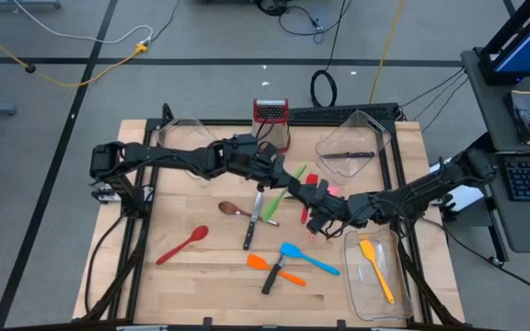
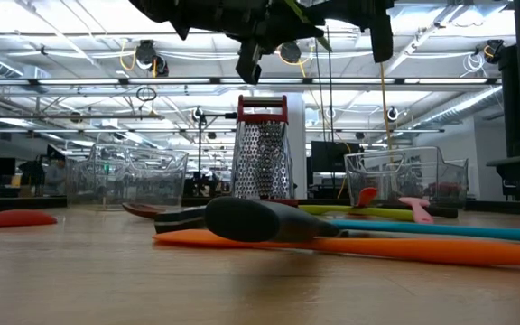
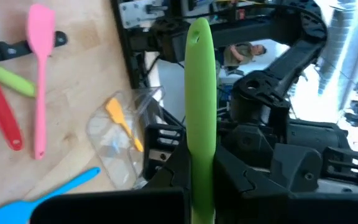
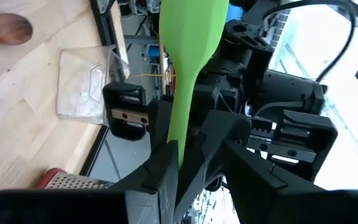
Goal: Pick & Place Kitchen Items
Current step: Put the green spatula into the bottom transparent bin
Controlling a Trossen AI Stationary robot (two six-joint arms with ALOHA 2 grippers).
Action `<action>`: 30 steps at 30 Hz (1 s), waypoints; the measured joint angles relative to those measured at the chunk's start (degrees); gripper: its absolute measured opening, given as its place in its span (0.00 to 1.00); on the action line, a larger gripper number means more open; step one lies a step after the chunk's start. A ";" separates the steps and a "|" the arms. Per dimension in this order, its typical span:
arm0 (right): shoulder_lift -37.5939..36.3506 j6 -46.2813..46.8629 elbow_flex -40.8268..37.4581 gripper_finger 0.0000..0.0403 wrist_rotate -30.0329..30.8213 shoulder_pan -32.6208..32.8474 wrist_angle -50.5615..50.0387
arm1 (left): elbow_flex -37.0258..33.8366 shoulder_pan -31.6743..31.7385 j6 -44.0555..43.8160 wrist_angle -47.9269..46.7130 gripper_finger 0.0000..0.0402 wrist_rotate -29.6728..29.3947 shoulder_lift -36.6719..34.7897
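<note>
A green spatula (image 1: 295, 173) is held above the table's middle between my two grippers. My left gripper (image 1: 279, 177) comes from the left and is shut on it. My right gripper (image 1: 311, 198) comes from the right and is part open around it. In the left wrist view the handle's end with its hole (image 3: 196, 38) sticks out past my fingers. In the right wrist view the blade (image 4: 191, 25) sticks out past them. A red spatula (image 1: 308, 195), a pink one (image 1: 331, 190), a brown spoon (image 1: 233, 209) and a red spoon (image 1: 182, 245) lie on the table. My left gripper pinches the green spatula's handle (image 3: 201, 163) between its two fingers, which lie across it; the free end reaches on toward the right arm. The spatula is lifted clear of the table. My right gripper has the handle just below the blade (image 4: 178, 144) between its two part-open fingers, which lie across it, close to the left gripper. The blade reaches on toward the left arm.
A clear bin (image 1: 389, 299) at the near right holds a yellow spatula (image 1: 375, 267). A far-right bin (image 1: 375, 133) holds a knife (image 1: 348, 154). Another bin (image 1: 187, 133) stands far left. A grater (image 1: 271, 119) stands at the far edge. Blue (image 1: 306, 258) and orange (image 1: 267, 264) spatulas lie near.
</note>
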 joint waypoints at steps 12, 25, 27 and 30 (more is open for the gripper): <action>0.07 0.39 0.00 0.29 0.95 0.63 -0.86 | 0.00 1.03 -0.21 0.15 0.04 1.01 -0.01; 0.05 0.58 0.00 0.29 -2.30 -1.53 -1.71 | 0.02 -0.43 -1.22 1.39 0.03 -4.04 -0.03; 0.05 0.58 0.00 0.29 -2.38 -1.55 -1.71 | 0.02 -0.43 -1.22 1.39 0.03 -5.01 -0.03; 0.03 0.58 0.00 0.29 -3.88 -1.53 -1.67 | 0.02 -0.41 -1.24 1.41 0.03 -6.31 -0.03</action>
